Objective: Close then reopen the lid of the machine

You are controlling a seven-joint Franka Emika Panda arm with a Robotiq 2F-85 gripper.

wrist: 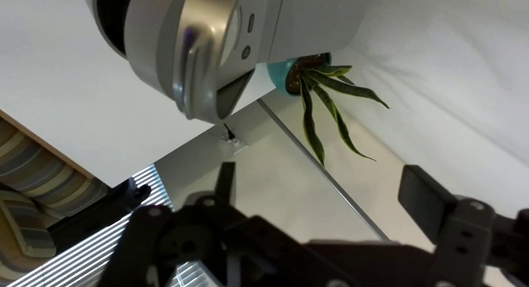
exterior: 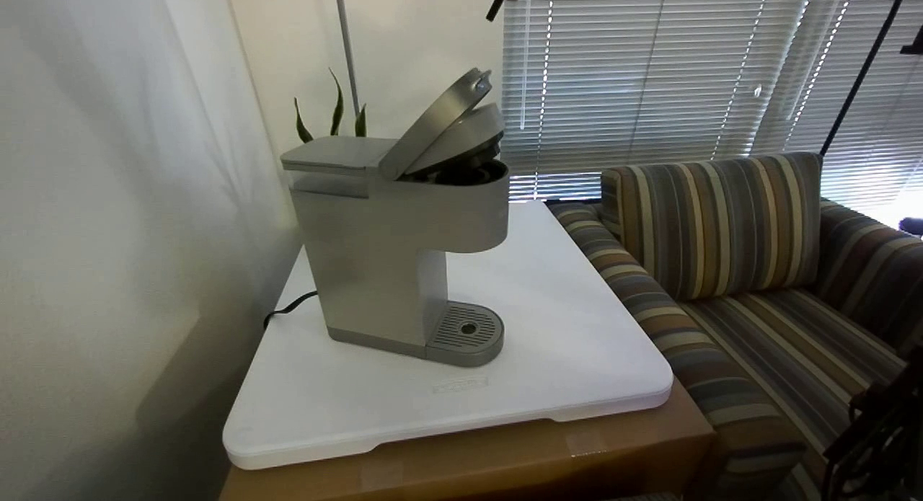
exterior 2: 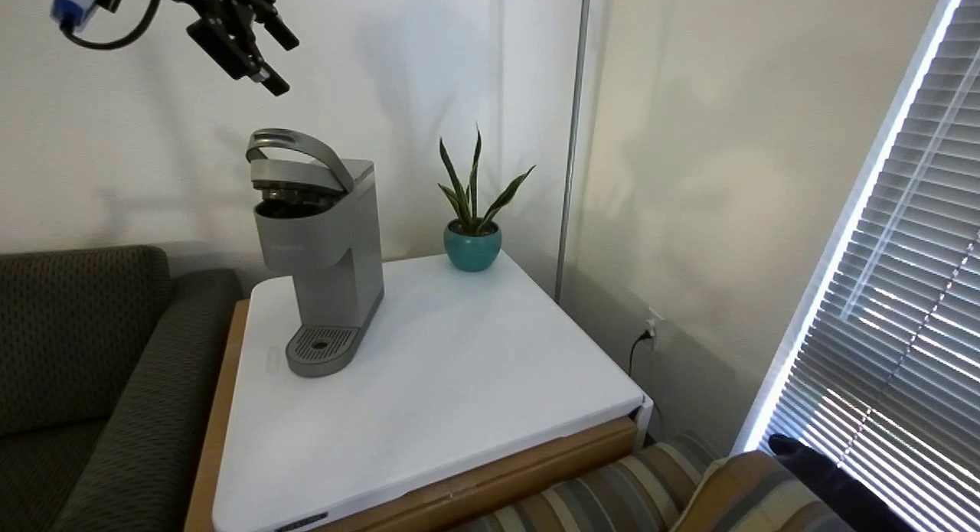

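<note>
The machine is a boxy grey coffee maker (exterior: 360, 249), also in an exterior view (exterior 2: 333, 287), standing upright on a white tabletop. Its lid (exterior: 461, 137) is tilted up at its hinge, with a curved handle raised above it and the dark brew chamber showing below. The lid also shows in an exterior view (exterior 2: 295, 174) and in the wrist view (wrist: 148, 39). My gripper (exterior 2: 282, 62) is above the machine, apart from the lid. In the wrist view, its fingers (wrist: 318, 169) are wide apart with nothing between them. A dark bit of my arm shows at the top edge of an exterior view (exterior: 497, 5).
The white tabletop (exterior 2: 490, 363) rests on a brown box (exterior: 469, 458). A teal plant pot (exterior 2: 472, 249) stands at the tabletop's back corner near a grey pole (exterior 2: 574, 134). A striped armchair (exterior: 721, 227) is beside the table. A black cord (exterior: 292, 304) runs behind the machine.
</note>
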